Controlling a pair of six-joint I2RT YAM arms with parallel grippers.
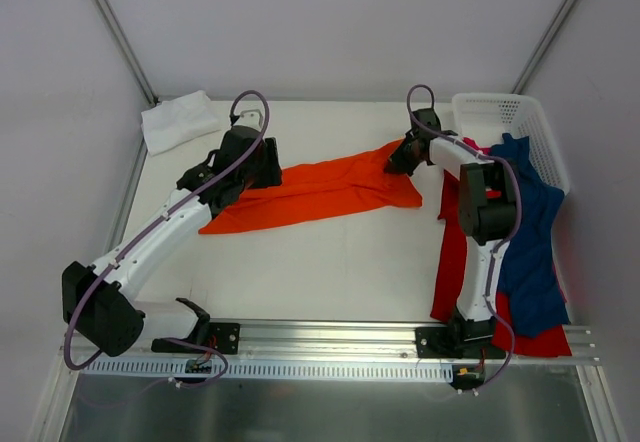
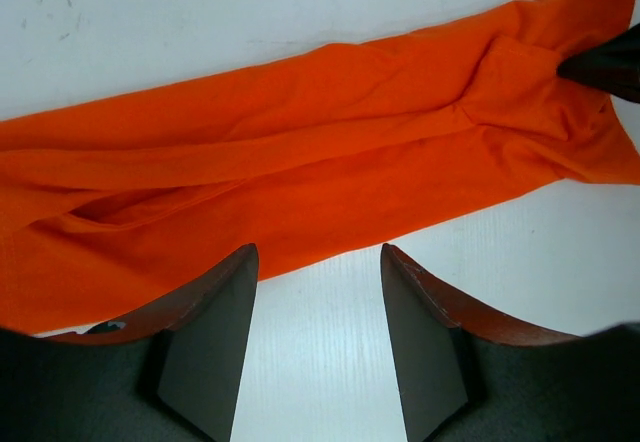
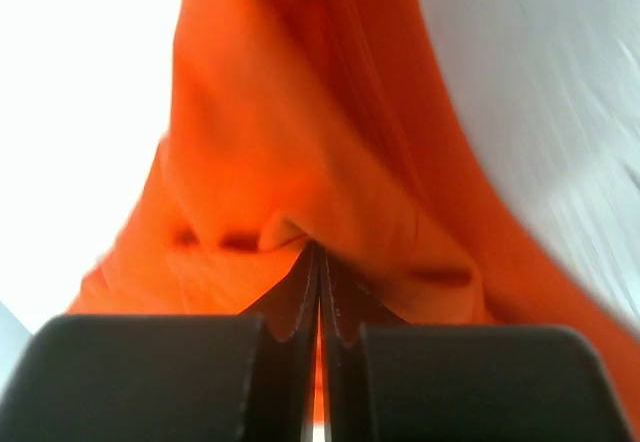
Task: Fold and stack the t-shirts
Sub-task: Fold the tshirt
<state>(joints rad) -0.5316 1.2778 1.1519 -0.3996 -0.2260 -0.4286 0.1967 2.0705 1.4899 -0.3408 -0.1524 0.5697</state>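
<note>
Bright orange soft cloth t-shirt point(image 1: 320, 194) stretched across the table point(image 1: 330, 272).
Your L gripper point(image 2: 318, 262) hovers, jaws apart, over its edge; R gripper point(image 3: 320, 252) is pinched on the middle of the right end. Pull w/ only R holding and cloth could bunch or slip out.

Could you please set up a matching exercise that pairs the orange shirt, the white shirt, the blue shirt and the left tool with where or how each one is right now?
Things
1. orange shirt
2. white shirt
3. blue shirt
4. left tool

Places or states
A. open, holding nothing
B. lying on top of the red shirt at the right side
C. at the far left corner of the table
D. stretched across the middle, one end pinched by the right tool

Pairs: 1-D, 2-C, 3-B, 4-A
</note>
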